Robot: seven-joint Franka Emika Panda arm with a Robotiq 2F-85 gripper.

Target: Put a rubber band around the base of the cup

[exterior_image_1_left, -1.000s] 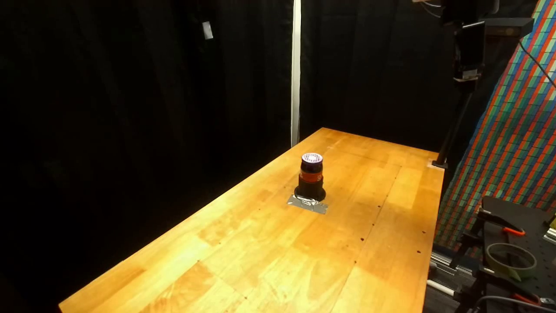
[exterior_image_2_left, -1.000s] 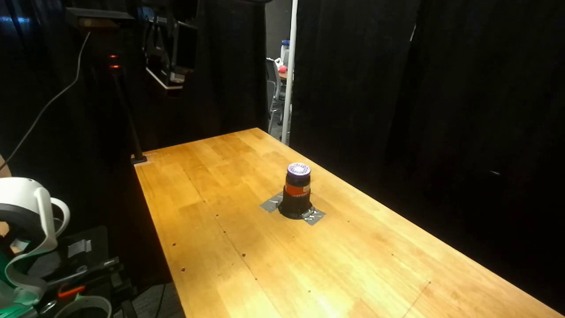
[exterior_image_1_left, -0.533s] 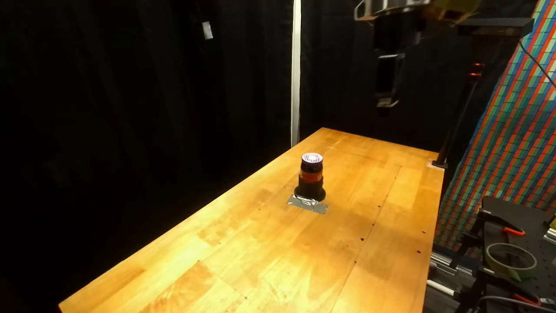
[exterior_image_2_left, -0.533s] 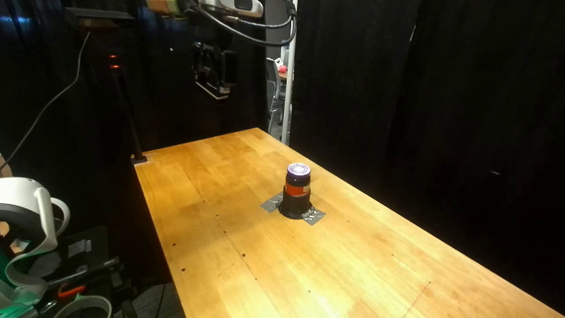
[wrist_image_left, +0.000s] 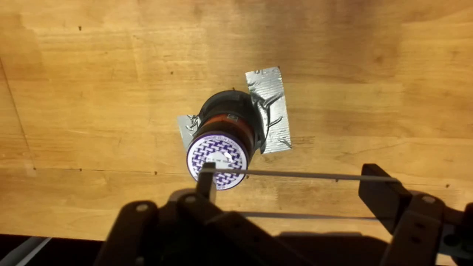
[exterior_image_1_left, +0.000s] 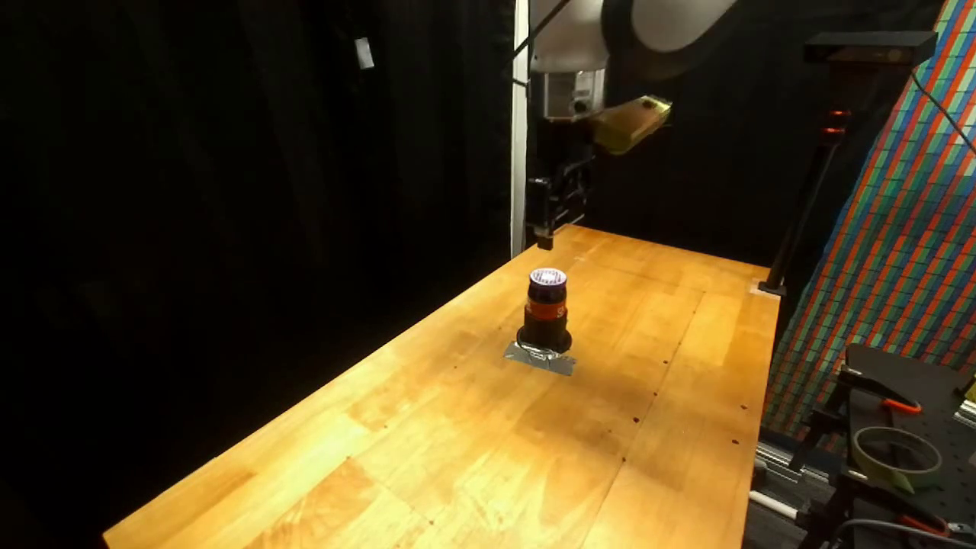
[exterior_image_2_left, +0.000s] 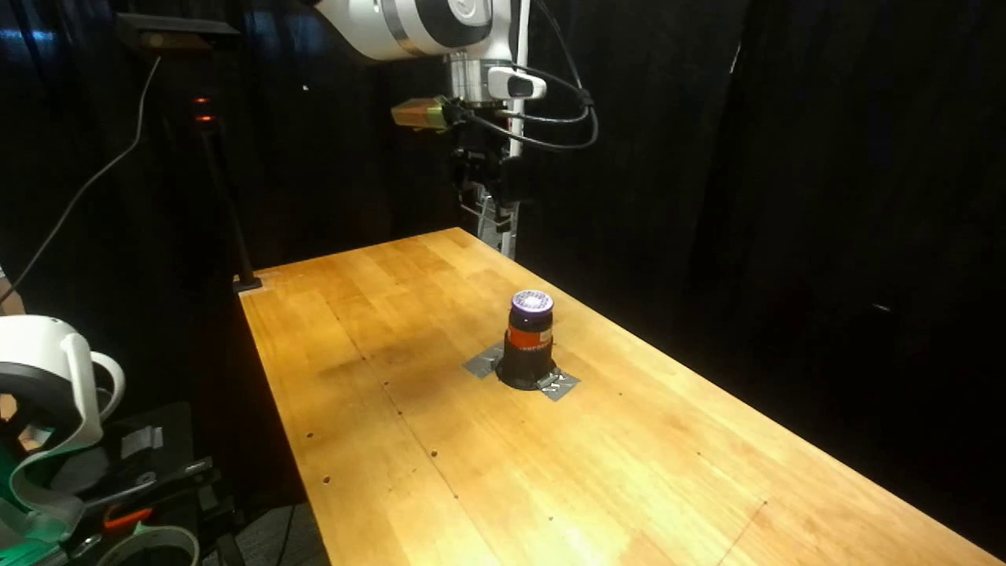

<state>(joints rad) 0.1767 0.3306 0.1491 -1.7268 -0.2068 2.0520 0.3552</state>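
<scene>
- The hand (wrist_image_left: 291, 174) is held above the tabletop (exterior_image_1_left: 427, 457), its fingers (wrist_image_left: 378, 195) spread wide.
- A rubber band (wrist_image_left: 314, 175) is stretched across the gap between the fingers.
- Lower than the hand and apart from it, the cup (exterior_image_2_left: 530, 333) is stood upright; in the wrist view, its patterned lid (wrist_image_left: 223, 149) is partly hidden by a fingertip.
- At the cup's foot, a black base (exterior_image_2_left: 523, 368) is flanked by silver tape (wrist_image_left: 275, 111).
- Farther out, dark curtains (exterior_image_2_left: 825, 157) are hung.

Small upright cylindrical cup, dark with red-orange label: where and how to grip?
Probably grip the small cylindrical cup by its dark upper wall, just below the round purple-and-white lid, from straight above: it stands upright, and silver tape strips overlap its flared black base. The end effector should first shed its stretched pale rubber band.
</scene>
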